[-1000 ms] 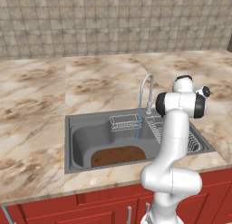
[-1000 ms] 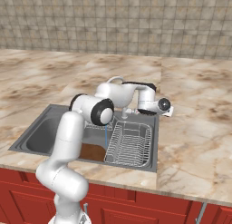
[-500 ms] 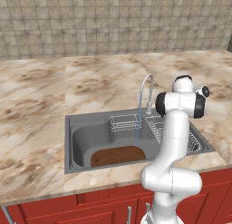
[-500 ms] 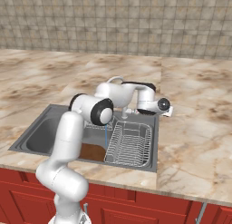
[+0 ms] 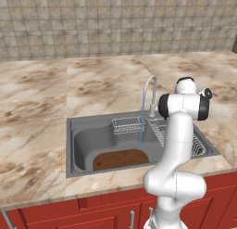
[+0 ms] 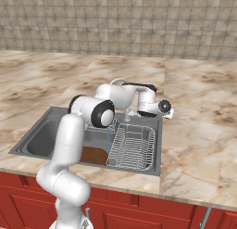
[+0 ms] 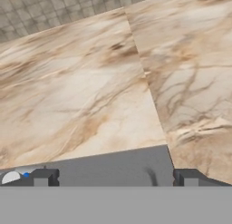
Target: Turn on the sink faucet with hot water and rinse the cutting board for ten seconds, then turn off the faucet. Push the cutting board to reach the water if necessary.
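Nearest to us run the red cabinet fronts (image 5: 106, 214) under the front edge of the beige marbled stone surface (image 5: 32, 130). Set into that surface is the large rectangular grey stainless-steel sink (image 5: 81, 144). On its floor, close to the front wall, lies the flat dark-brown wooden cutting board with rounded corners (image 5: 121, 158), partly hidden by our white arm in the right base view (image 6: 95, 155). A thin pale-blue stream of water (image 5: 140, 133) falls from the spout and meets the board near its back edge. Beside the board, in the right part of the basin, we see a silver wire dish rack (image 6: 133, 147), and against the back wall a small wire basket (image 5: 128, 126). Behind the basin rises the slim silver gooseneck faucet (image 5: 150, 96), its spout arching forward over the sink. Our jaws (image 7: 114, 177) are spread wide apart with nothing between the dark tips, hovering over the grey sink rim (image 7: 113, 166) to the right of the faucet. Farthest back stands the grey-brown tiled wall (image 5: 115, 19).
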